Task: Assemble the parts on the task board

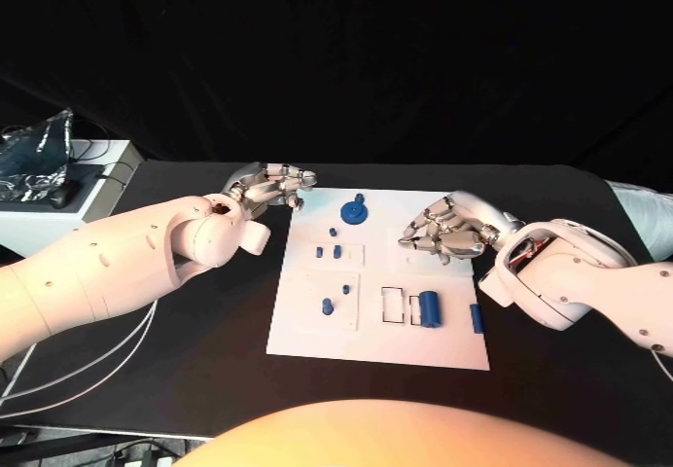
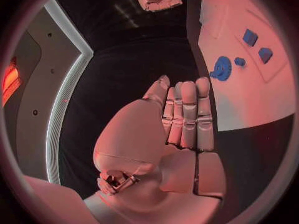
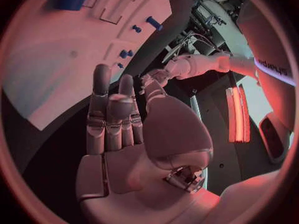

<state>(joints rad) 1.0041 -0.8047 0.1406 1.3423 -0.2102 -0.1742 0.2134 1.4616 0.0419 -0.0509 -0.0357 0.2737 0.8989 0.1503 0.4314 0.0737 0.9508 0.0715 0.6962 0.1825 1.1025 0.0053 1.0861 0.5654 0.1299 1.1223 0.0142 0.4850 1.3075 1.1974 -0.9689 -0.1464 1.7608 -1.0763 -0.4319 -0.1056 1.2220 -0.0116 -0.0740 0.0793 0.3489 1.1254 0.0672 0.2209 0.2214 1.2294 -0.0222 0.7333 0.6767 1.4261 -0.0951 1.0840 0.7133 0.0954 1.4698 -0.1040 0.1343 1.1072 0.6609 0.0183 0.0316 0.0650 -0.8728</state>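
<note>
White plate on black: the task board (image 1: 316, 331) lies flat in the middle of the surface (image 1: 183, 389), longer toward the robot than across. Blue parts sit on it. A round gear-like part (image 1: 355, 211) with a knob on top stands near the far edge, a small peg (image 1: 333, 233) just beside it toward the robot, and two little blocks (image 1: 329, 252) in a marked square nearer the middle. Further forward on the left half lie a small peg (image 1: 343, 288) and a rounder piece (image 1: 329, 306). On the right half a blue cylinder (image 1: 431, 307) lies on the board's surface, next to two outlined slots (image 1: 393, 305), and a thin blue bar (image 1: 477, 318) lies close to the board's right edge.

The left hand (image 1: 269, 186) hovers off the far left corner of the board, over the dark surface; its fingers (image 2: 187, 115) lie straight and pressed side by side, holding nothing. The right hand (image 1: 449, 232) hangs over the far right part of the board, its fingers (image 3: 112, 117) together and lightly bent, also holding nothing. The two hands are well apart, with the gear-like part between them.

At the far left edge, a white box (image 1: 63, 209) carries a crinkled silver bag (image 1: 35, 156).
</note>
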